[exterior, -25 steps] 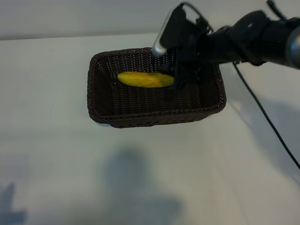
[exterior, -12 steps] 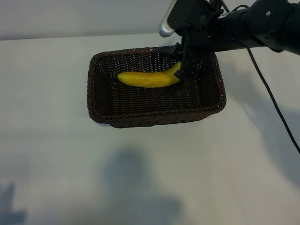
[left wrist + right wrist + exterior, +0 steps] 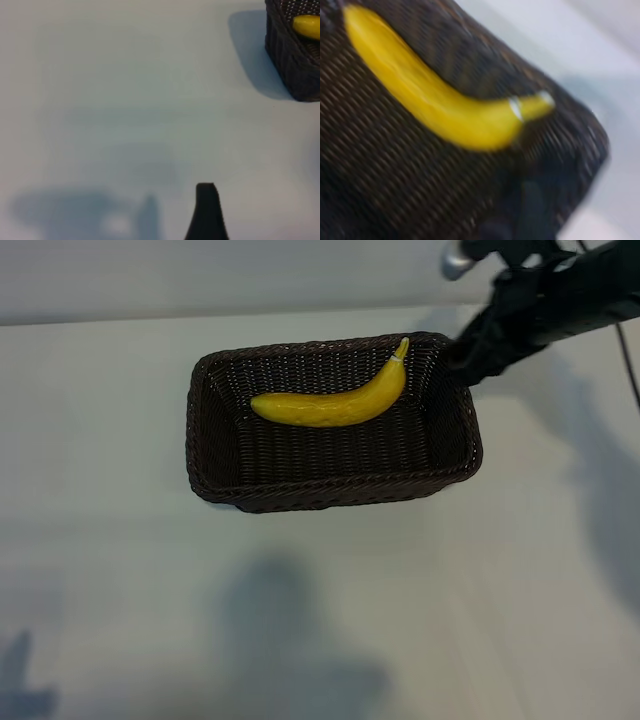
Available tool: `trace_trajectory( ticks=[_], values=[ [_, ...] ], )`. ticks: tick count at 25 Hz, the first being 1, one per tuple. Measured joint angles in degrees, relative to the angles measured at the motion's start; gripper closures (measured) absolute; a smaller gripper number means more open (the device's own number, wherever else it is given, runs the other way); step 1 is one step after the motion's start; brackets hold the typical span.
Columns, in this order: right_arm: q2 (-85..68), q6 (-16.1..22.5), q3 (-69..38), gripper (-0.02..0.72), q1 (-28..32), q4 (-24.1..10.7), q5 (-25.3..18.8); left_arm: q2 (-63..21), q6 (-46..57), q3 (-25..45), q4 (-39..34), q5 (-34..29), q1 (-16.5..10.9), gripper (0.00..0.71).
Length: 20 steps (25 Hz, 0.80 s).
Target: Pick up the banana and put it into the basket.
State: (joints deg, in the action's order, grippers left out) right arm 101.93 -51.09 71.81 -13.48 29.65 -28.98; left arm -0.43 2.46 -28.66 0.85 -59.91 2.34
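The yellow banana (image 3: 335, 405) lies loose inside the dark brown wicker basket (image 3: 330, 502), its stem tip pointing at the far right corner. My right gripper (image 3: 470, 355) hangs above and just outside that corner, apart from the banana, open and holding nothing. The right wrist view looks down on the banana (image 3: 445, 107) and the basket weave (image 3: 380, 165), with a blurred dark finger (image 3: 535, 205) near the rim. The left arm is off to the side. Its wrist view has one dark finger (image 3: 206, 212) over bare table, with the basket corner (image 3: 292, 65) and banana end (image 3: 307, 26) far off.
The basket stands on a pale table (image 3: 300, 620) with bare surface all round it. The right arm's black cable (image 3: 630, 350) hangs at the right edge. Soft shadows lie on the table in front.
My right gripper has lifted out of the basket and drawn back up and to the right. The banana stays where it lay, its stem end now uncovered.
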Motion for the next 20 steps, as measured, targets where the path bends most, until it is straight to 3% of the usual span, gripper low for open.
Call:
trace_trajectory(
  ticks=[5,14,20],
  values=[
    [0.0,9.94,0.0,0.197,6.33,-3.86,-5.48,0.0,-0.11,0.0,0.0,0.0,0.0,0.136],
    [0.0,20.67,0.0,0.198,17.77,-6.41,-12.42,0.0,-0.05,0.0,0.0,0.0,0.0,0.136],
    [-0.18,28.08,0.0,0.198,21.28,-13.61,-15.63,0.0,-0.05,0.0,0.0,0.0,0.0,0.136]
  ],
)
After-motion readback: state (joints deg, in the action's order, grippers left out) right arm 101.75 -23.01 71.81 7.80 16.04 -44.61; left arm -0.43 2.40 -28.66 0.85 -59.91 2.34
